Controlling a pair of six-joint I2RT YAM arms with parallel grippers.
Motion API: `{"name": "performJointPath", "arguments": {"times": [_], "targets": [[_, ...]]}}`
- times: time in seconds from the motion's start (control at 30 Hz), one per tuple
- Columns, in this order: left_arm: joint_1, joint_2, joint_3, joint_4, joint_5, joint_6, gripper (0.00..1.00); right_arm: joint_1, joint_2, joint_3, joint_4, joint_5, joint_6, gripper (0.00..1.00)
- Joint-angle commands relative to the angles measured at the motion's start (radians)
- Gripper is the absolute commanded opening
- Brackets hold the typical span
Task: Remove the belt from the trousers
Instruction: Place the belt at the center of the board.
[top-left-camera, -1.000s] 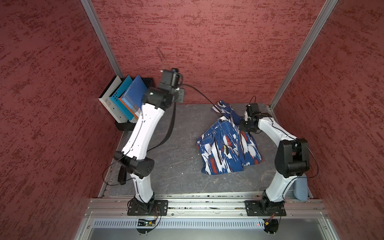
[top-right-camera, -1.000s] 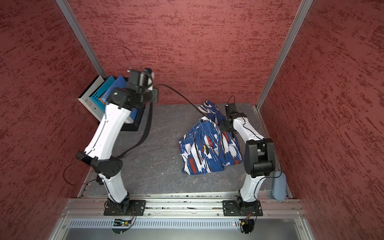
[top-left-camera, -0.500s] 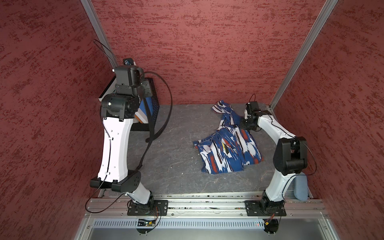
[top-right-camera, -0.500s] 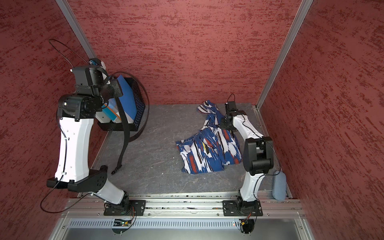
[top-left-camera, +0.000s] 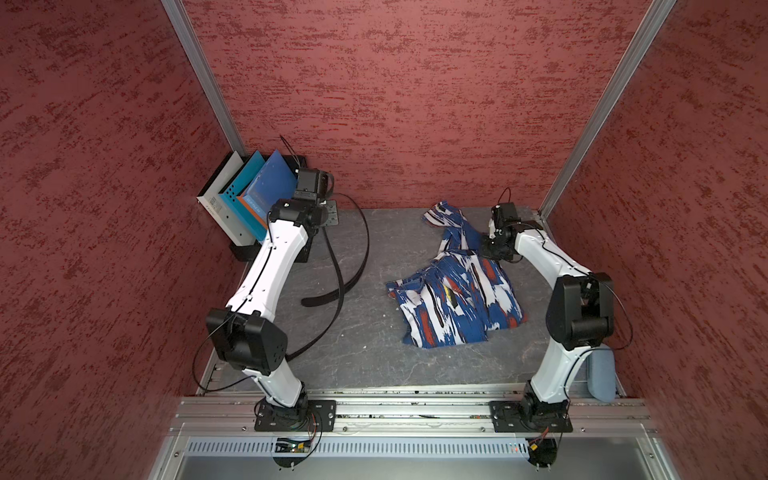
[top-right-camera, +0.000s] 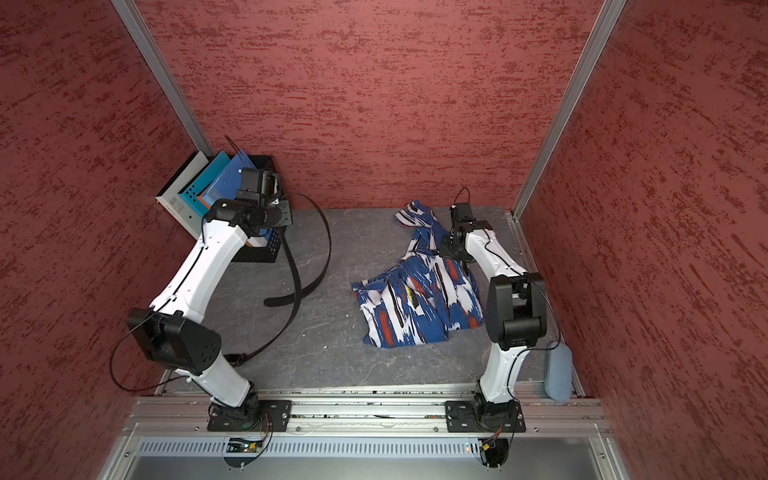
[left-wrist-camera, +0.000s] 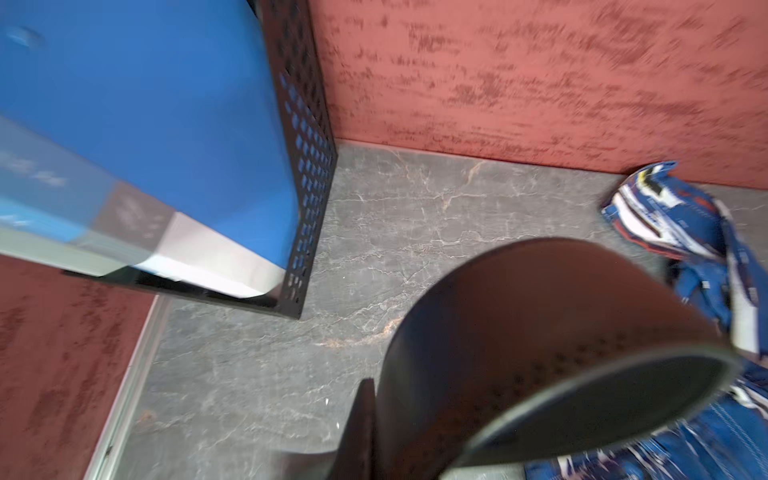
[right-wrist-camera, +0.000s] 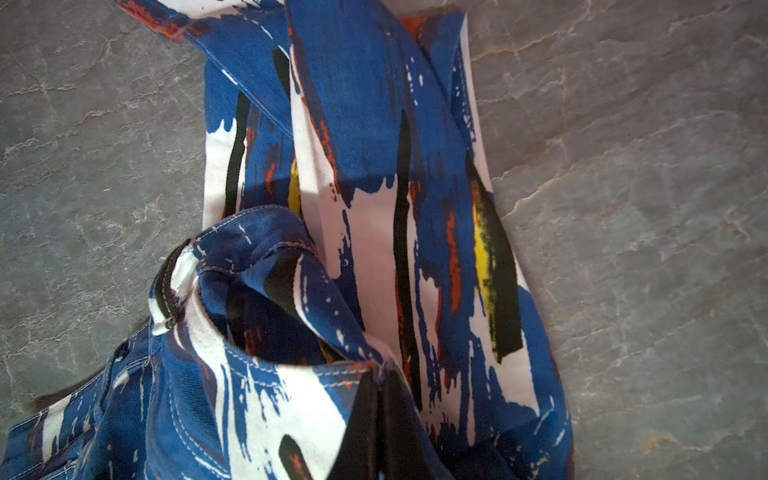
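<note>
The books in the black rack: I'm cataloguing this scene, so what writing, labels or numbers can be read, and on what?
No text is legible.
On the blue book: pale lettering on its spine, too small to read.
On the white binder: a barcode-like label, too small to read.
On the belt and trousers: none visible.

A black perforated rack (top-left-camera: 245, 251) stands in the table's (top-left-camera: 374, 357) far left corner, against the red walls (top-left-camera: 395, 83). It holds three leaning books: grey (top-left-camera: 220, 187), teal (top-left-camera: 241, 183) and blue (top-left-camera: 270, 183). A grey-blue pouch (top-left-camera: 602, 376) stands at the near right edge, beside the metal rail (top-left-camera: 415, 409).
</note>
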Motion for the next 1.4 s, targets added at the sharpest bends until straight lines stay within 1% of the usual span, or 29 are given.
{"name": "performJointPath", "arguments": {"times": [0.0,0.13,0.23,0.33,0.37,0.4,0.43,0.5,0.57,0.6,0.63,0.73,0.83,0.9,0.97,1.0,1.07,1.1,1.13,1.17,1.23,1.27,1.3,1.33,1.37], "targets": [[0.001,0.081,0.019,0.123,-0.010,0.009,0.00,-0.004,-0.025,-0.006,0.015,0.018,0.006,0.00],[-0.006,0.247,0.106,0.179,0.018,0.034,0.00,-0.003,-0.032,-0.017,0.012,0.019,0.007,0.00],[-0.011,0.394,0.251,0.181,0.044,0.044,0.00,-0.001,-0.038,-0.013,0.002,0.021,0.002,0.00],[-0.011,0.546,0.438,0.113,0.072,0.056,0.00,0.000,-0.052,-0.013,-0.009,0.030,-0.001,0.00],[-0.011,0.590,0.492,0.086,0.086,0.066,0.02,0.000,-0.059,-0.017,-0.011,0.032,-0.001,0.00],[-0.010,0.618,0.508,0.081,0.099,0.070,0.04,0.000,-0.066,-0.020,-0.014,0.036,-0.001,0.00],[-0.008,0.625,0.496,0.091,0.115,0.065,0.08,0.001,-0.070,-0.025,-0.014,0.037,0.000,0.00],[-0.003,0.633,0.465,0.105,0.155,0.053,0.23,0.001,-0.083,-0.038,-0.017,0.040,0.003,0.00],[-0.006,0.644,0.450,0.094,0.201,0.066,0.47,0.001,-0.091,-0.051,-0.017,0.044,0.006,0.00],[-0.006,0.647,0.442,0.087,0.213,0.068,0.56,0.001,-0.091,-0.054,-0.016,0.045,0.007,0.00],[-0.006,0.646,0.427,0.087,0.221,0.068,0.70,0.001,-0.091,-0.056,-0.018,0.046,0.007,0.00],[-0.009,0.634,0.390,0.084,0.213,0.067,1.00,0.001,-0.089,-0.048,-0.021,0.046,0.011,0.00],[-0.009,0.573,0.362,0.125,0.223,0.072,0.99,0.001,-0.080,-0.026,-0.033,0.053,0.007,0.00],[-0.009,0.514,0.377,0.136,0.226,0.049,1.00,0.003,-0.073,-0.012,-0.040,0.058,0.003,0.00],[-0.014,0.416,0.370,0.133,0.231,0.012,1.00,0.003,-0.072,-0.006,-0.047,0.056,0.003,0.00],[-0.018,0.362,0.335,0.144,0.232,-0.001,1.00,0.002,-0.075,-0.006,-0.048,0.057,0.007,0.00],[-0.020,0.227,0.202,0.205,0.248,-0.024,1.00,0.002,-0.091,-0.016,-0.051,0.056,0.018,0.00],[-0.019,0.150,0.110,0.241,0.253,-0.032,1.00,0.003,-0.100,-0.017,-0.057,0.059,0.019,0.07],[-0.018,0.069,0.016,0.273,0.242,-0.035,1.00,0.001,-0.114,-0.018,-0.063,0.060,0.021,0.20],[-0.014,0.004,-0.080,0.302,0.231,-0.036,1.00,0.002,-0.126,-0.019,-0.069,0.064,0.021,0.28],[0.003,-0.145,-0.289,0.365,0.221,-0.039,0.99,0.002,-0.161,-0.023,-0.075,0.067,0.018,0.42],[0.013,-0.199,-0.373,0.383,0.215,-0.047,0.99,0.001,-0.172,-0.020,-0.079,0.069,0.017,0.47],[0.023,-0.260,-0.473,0.414,0.206,-0.051,1.00,0.001,-0.184,-0.017,-0.081,0.066,0.014,0.59],[0.027,-0.320,-0.568,0.458,0.198,-0.039,1.00,0.002,-0.197,-0.012,-0.084,0.063,0.012,0.84],[0.028,-0.372,-0.651,0.498,0.183,-0.024,1.00,0.001,-0.209,-0.008,-0.084,0.063,0.007,0.98]]}}
